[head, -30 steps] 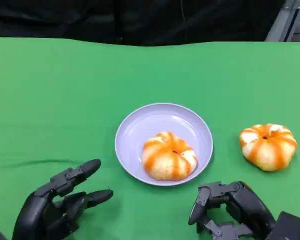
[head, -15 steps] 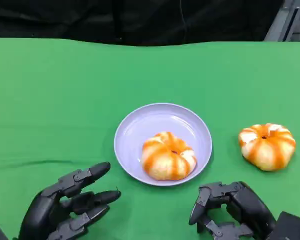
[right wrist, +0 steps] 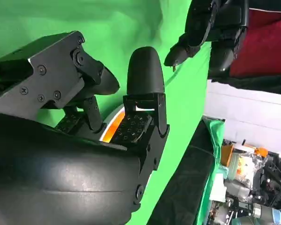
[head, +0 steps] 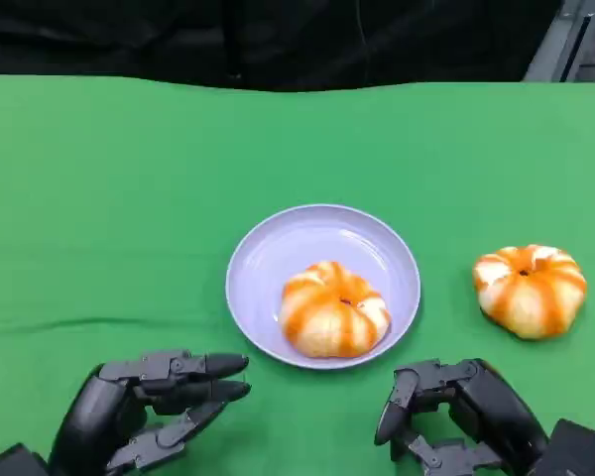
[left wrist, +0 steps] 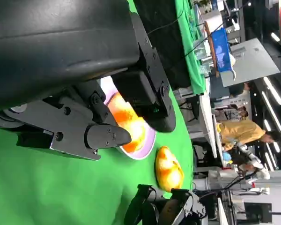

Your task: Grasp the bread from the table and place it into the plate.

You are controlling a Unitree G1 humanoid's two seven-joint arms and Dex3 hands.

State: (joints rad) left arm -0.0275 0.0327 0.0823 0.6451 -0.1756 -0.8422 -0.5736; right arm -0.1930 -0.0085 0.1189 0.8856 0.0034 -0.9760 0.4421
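A lilac plate sits in the middle of the green table, and one orange-and-white striped bread lies in its near right part. A second bread of the same kind lies on the cloth to the right of the plate, also seen as the loose bread in the left wrist view. My left hand hovers near the front edge, left of the plate, its fingers stretched toward the right and holding nothing. My right hand stays near the front edge below the plate's right side, fingers curled and empty.
The green cloth covers the whole table, with bare room on the left and at the back. A dark backdrop runs along the far edge. In the left wrist view a person stands far off beyond the table.
My left hand has crept to the right and turned, its fingers now lying flatter and closer together. The right hand, both breads and the plate have stayed put.
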